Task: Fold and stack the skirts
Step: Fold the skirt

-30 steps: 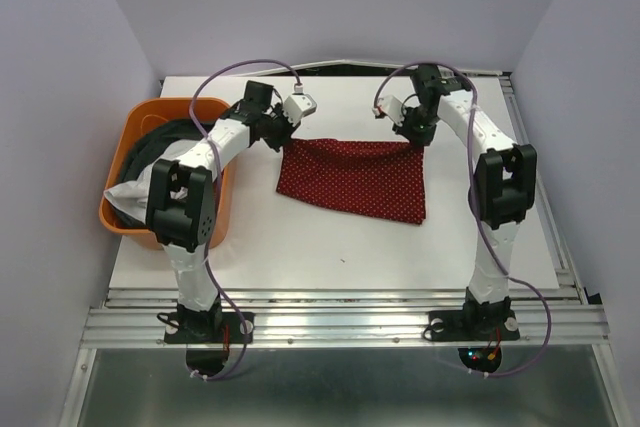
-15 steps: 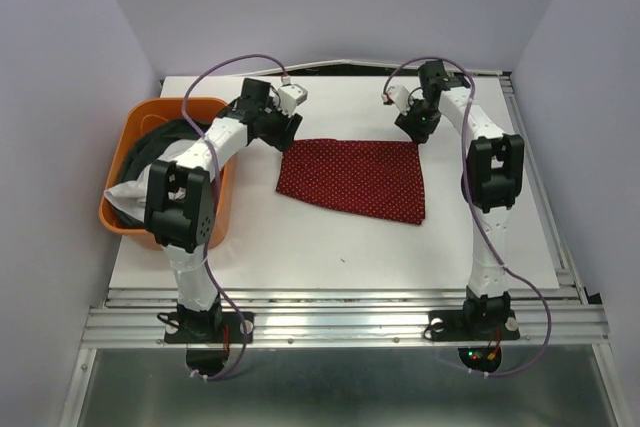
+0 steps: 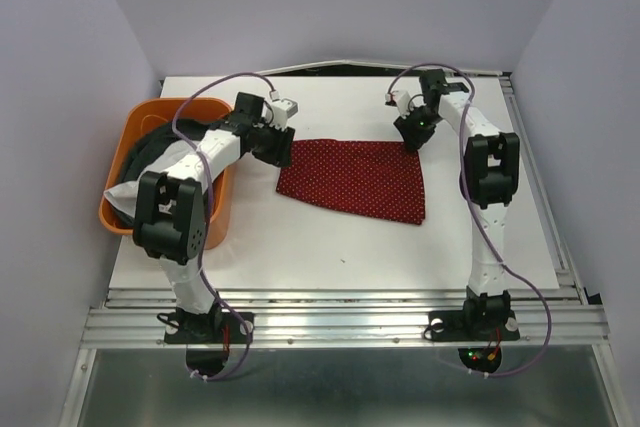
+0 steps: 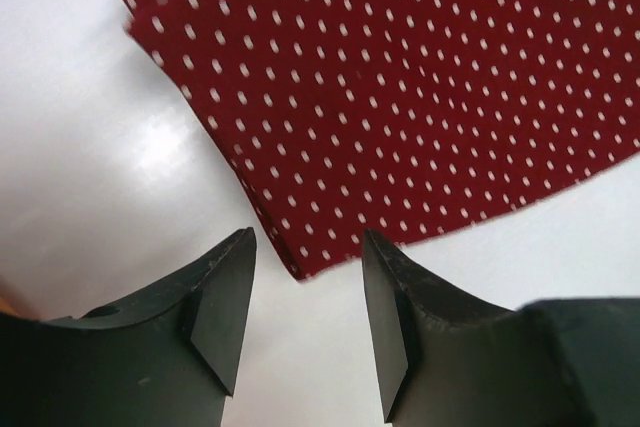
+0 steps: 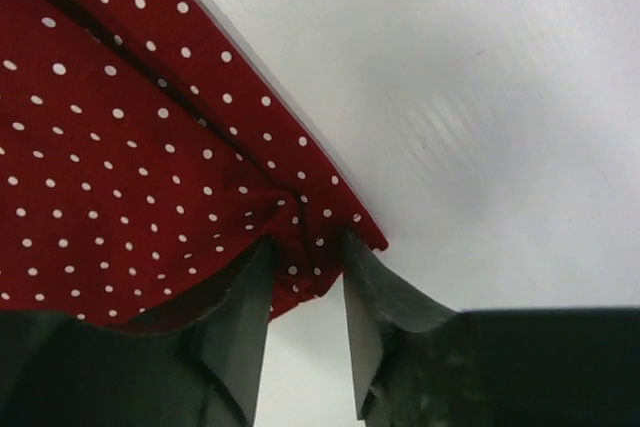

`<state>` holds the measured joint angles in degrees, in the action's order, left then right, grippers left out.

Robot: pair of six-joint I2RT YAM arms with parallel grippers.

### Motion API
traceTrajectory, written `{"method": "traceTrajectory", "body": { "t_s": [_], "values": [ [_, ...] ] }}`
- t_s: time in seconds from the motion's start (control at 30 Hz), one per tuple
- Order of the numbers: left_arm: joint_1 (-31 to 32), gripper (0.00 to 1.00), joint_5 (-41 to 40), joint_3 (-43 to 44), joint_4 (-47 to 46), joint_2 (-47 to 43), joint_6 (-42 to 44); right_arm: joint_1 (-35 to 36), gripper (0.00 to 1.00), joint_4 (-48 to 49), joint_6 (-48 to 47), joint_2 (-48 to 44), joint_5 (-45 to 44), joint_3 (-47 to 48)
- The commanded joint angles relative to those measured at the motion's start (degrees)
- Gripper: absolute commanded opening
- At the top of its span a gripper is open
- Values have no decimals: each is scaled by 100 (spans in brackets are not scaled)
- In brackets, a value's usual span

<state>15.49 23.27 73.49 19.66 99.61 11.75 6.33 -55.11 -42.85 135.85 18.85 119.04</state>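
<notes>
My left gripper (image 4: 307,247) and right gripper (image 5: 305,247) hang, jaws parted, holding nothing, over the left edge and at the far right corner of the skirt (image 3: 352,179) on the tabletop (image 3: 400,247).

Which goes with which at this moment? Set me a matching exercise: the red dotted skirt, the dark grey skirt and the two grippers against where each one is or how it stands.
Things:
1. red white-dotted cloth skirt
2. dark grey cloth skirt
3. left gripper
4. right gripper

Places and states:
A. open, at the red skirt's far right corner
B. bunched in the orange plastic basket
C. lying flat on the white table
D. open, over the red skirt's left edge

Pairs: 1-C, 2-B, 3-D, 4-A
</notes>
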Motion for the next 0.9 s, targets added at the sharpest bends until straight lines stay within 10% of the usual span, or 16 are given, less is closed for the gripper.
{"method": "traceTrajectory", "body": {
  "t_s": [0.0,0.17,0.5,0.87],
  "values": [
    [-11,58,-226,1358,-244,593,669,-70,27,351,523,3,31,347],
    [16,54,-419,3177,-42,1876,970,-123,1,1080,1032,-234,-241,172],
    [68,57,1390,3673,530,2458,1830,-123,1,1354,1077,-138,-374,181],
    [121,58,1005,4120,855,3178,2147,-123,1,1837,1139,3,-681,137]
  ]
}}
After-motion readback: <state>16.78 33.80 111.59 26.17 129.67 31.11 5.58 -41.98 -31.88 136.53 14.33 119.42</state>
